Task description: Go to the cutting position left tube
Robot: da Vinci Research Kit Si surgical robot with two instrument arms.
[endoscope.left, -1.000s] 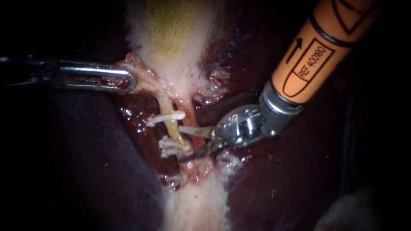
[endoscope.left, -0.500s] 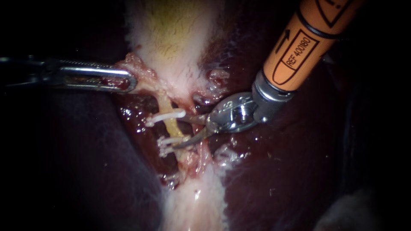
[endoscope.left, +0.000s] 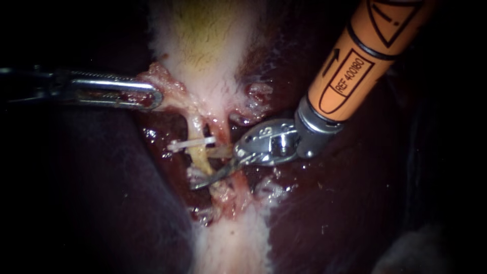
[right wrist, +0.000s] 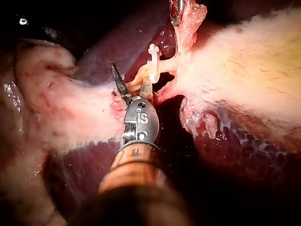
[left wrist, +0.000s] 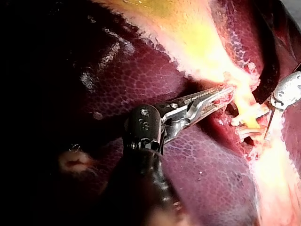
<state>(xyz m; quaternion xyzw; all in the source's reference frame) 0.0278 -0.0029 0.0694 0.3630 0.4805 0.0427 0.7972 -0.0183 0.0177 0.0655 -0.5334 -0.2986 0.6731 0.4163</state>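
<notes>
The yellowish left tube (endoscope.left: 199,152) runs down from the pale gallbladder (endoscope.left: 203,45) and carries an upper white clip (endoscope.left: 188,144) and a lower white clip (endoscope.left: 197,175). My right instrument (endoscope.left: 210,167), on an orange shaft, holds its blades open across this tube between the clips: one blade lies behind it, the other crosses in front. The same blades (right wrist: 131,84) flank the tube (right wrist: 141,77) in the right wrist view. My left instrument (endoscope.left: 149,95) is shut on ragged tissue at the gallbladder's neck and holds it leftward, as the left wrist view shows (left wrist: 221,96).
A reddish right tube (endoscope.left: 229,167) runs just beside the left one, under the right instrument's hinge. Dark liver (endoscope.left: 91,193) lies on both sides of the pale strip. The right instrument's orange shaft (endoscope.left: 355,66) fills the upper right.
My right instrument has moved left and slightly up, so its open blades now reach across the left tube between the clips. The left instrument has held still.
</notes>
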